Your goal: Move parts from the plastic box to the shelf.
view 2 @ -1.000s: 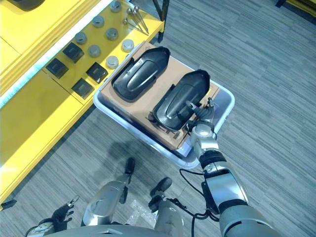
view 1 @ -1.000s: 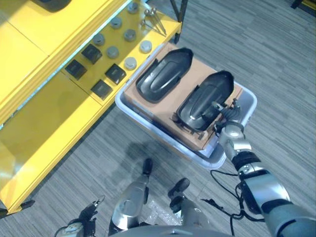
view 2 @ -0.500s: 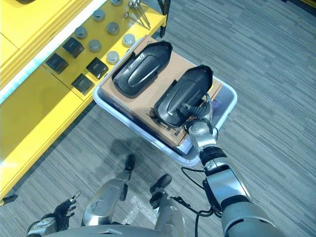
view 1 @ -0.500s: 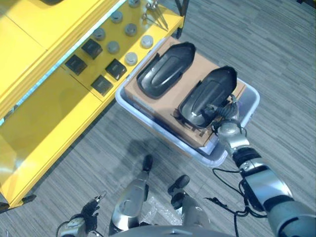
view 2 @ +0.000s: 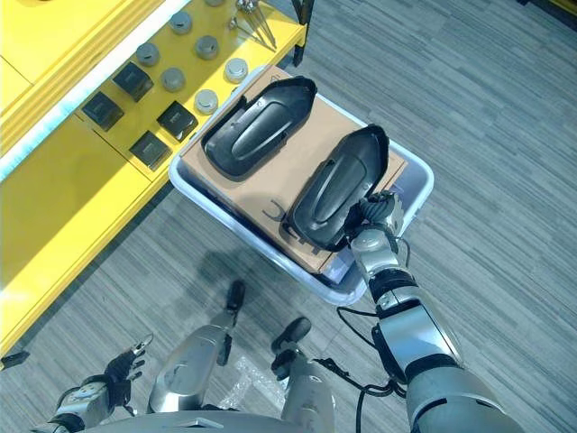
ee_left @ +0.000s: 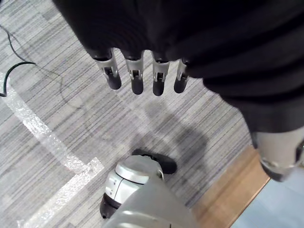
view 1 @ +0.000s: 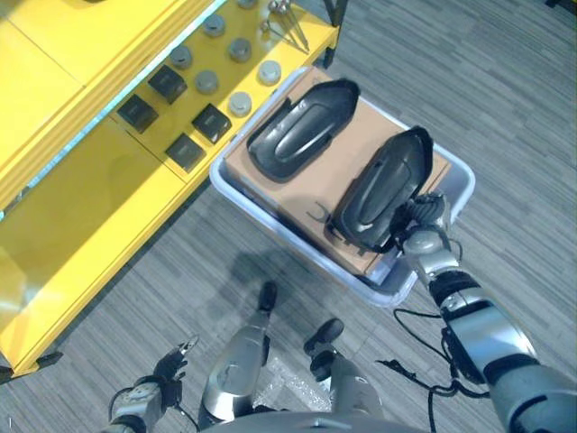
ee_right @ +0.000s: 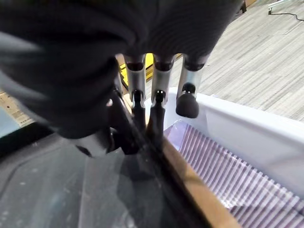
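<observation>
While the left hand point(ee_left: 142, 76) is hanging with fingers relaxed, the right hand point(view 2: 377, 216) is pinching the black part's point(view 2: 338, 188) edge in the plastic box point(view 2: 416, 180).

Two black, elongated moulded parts, far part point(view 1: 301, 132) and near part point(view 1: 380, 190), lying side by side on brown cardboard point(view 1: 339, 162) inside a pale plastic box point(view 1: 455, 194) on a brown carton. Just left, a yellow shelf point(view 1: 99, 221).
</observation>
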Robot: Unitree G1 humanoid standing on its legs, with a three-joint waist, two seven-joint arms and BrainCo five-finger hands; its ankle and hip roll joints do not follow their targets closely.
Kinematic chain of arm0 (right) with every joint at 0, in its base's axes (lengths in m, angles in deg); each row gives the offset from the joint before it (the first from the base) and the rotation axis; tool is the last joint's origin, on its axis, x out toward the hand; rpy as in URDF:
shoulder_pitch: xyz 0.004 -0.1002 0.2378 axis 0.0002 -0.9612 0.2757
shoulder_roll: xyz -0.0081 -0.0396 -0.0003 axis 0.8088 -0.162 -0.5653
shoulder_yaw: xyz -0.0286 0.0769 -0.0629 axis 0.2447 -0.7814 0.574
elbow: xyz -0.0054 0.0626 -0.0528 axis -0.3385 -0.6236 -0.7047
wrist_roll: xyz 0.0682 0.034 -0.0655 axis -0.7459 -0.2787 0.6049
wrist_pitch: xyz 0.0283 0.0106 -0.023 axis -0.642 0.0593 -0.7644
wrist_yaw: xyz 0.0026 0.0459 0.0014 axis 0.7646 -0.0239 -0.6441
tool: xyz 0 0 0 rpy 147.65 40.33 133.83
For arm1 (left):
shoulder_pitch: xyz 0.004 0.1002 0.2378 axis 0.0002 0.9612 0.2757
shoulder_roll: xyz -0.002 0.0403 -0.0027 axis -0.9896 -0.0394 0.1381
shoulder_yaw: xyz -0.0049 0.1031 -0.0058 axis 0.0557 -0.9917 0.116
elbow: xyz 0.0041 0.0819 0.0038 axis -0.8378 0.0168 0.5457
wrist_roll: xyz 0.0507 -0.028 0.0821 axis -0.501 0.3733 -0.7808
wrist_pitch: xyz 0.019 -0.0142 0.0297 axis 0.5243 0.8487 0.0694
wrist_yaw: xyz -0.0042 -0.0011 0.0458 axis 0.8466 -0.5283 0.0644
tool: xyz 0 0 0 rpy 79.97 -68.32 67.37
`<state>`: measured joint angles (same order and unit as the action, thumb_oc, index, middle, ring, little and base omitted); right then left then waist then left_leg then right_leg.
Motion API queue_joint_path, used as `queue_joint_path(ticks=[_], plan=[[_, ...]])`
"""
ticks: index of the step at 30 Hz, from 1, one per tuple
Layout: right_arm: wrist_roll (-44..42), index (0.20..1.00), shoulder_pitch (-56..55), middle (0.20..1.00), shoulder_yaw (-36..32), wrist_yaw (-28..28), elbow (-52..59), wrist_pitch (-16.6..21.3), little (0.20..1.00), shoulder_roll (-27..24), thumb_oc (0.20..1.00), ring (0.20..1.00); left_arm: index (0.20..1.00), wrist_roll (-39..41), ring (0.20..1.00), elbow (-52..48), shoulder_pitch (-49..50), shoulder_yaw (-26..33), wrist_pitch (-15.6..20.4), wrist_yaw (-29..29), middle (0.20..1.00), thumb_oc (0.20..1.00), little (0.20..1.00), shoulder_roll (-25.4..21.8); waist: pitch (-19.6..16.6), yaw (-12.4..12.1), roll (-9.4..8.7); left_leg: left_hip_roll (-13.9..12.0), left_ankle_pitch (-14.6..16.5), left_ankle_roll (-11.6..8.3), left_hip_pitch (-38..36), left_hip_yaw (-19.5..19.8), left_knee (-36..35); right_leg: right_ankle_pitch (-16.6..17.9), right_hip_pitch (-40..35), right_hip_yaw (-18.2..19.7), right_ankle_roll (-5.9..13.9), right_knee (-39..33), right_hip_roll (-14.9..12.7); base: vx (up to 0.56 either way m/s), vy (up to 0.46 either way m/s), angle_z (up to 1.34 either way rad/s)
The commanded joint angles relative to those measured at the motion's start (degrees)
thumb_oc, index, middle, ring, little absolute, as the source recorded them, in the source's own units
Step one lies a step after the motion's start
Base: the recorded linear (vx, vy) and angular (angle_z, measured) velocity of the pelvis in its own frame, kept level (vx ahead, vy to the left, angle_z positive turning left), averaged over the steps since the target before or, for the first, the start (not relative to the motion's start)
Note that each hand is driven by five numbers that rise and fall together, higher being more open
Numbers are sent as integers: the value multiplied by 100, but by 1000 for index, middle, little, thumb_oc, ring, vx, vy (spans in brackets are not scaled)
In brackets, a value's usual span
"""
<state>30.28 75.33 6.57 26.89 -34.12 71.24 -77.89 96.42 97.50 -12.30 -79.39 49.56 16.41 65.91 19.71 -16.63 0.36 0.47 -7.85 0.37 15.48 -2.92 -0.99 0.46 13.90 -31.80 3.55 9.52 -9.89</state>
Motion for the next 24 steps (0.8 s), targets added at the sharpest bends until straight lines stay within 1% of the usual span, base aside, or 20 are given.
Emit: queue_joint_path(ticks=[1,2,4,5,7,8,10,13,15,16,21,24], plan=[[-320,200,-537,200,111,106,-253,83,200,263,200,200,1000,146,1000,73,-3,-216,32,59,1000,1000,1000,-175,68,-44,-98,-258,392,-154,386,-237,183,180,-98,653,678,-236,-495,-16,-6,-9],[-351,200,-570,200,93,97,-250,189,200,257,200,200,1000,150,1000,68,4,-225,40,68,1000,1000,1000,-161,58,-30,-86,-265,396,-155,360,-252,179,183,-105,655,677,-232,-502,-11,-3,-10],[-472,200,-605,200,64,6,-200,517,200,224,200,200,1000,204,1000,77,1,-242,82,64,1000,1000,1000,-146,35,-1,-62,-270,396,-163,303,-274,156,193,-141,665,671,-257,-498,1,2,-4],[-595,200,-606,200,-16,-104,36,722,200,164,200,200,1000,259,1000,56,18,-232,144,48,1000,1000,1000,-133,3,36,-45,-274,403,-166,232,-293,144,205,-174,678,670,-259,-508,0,0,0],[-694,200,-591,200,-103,-151,303,757,200,77,200,200,1000,311,1000,28,43,-214,197,43,1000,1000,1000,-125,-33,66,-42,-273,409,-167,171,-312,124,210,-211,691,673,-278,-510,0,0,0],[-769,200,-596,200,-208,-215,530,888,200,1,200,200,1000,375,1000,-20,76,-182,257,33,1000,1000,1000,-106,-89,93,-40,-275,416,-172,107,-340,100,210,-254,701,675,-297,-514,18,3,-3],[-801,200,-629,200,-375,-223,773,981,200,-79,200,200,1000,419,1000,-69,120,-131,298,29,1000,1000,1000,-80,-170,126,-31,-269,430,-168,5,-364,62,206,-329,723,686,-326,-513,31,7,-4],[-853,200,-735,200,-696,-192,1228,1021,200,-239,200,200,1000,451,1000,-215,216,-3,319,-22,1000,1000,1000,-58,-325,178,-17,-256,462,-161,-191,-404,15,202,-478,751,712,-358,-527,71,8,-4],[-778,200,-799,200,-835,-176,1466,937,200,-295,200,200,1000,456,1000,-266,269,71,305,-80,1000,1000,1000,-33,-421,209,-2,-249,487,-158,-321,-429,-6,198,-575,772,727,-372,-539,107,29,-12],[-734,200,-908,200,-962,-116,1702,804,200,-330,200,200,1000,438,1000,-346,341,162,300,-142,1000,1000,1000,13,-516,241,24,-239,520,-149,-473,-469,-28,204,-691,775,745,-393,-564,142,47,-17],[-517,200,-1224,200,-1112,4,2030,564,200,-300,200,200,1000,451,1000,-512,520,316,377,-270,1000,1000,1000,129,-741,314,67,-267,563,-148,-811,-592,-109,238,-963,773,769,-488,-606,110,23,-7],[-443,200,-1454,200,-1164,63,2089,569,200,-247,200,200,1000,471,1000,-642,588,380,419,-337,1000,1000,1000,184,-873,358,73,-288,577,-151,-993,-665,-172,265,-1103,771,776,-559,-612,107,8,-8]])
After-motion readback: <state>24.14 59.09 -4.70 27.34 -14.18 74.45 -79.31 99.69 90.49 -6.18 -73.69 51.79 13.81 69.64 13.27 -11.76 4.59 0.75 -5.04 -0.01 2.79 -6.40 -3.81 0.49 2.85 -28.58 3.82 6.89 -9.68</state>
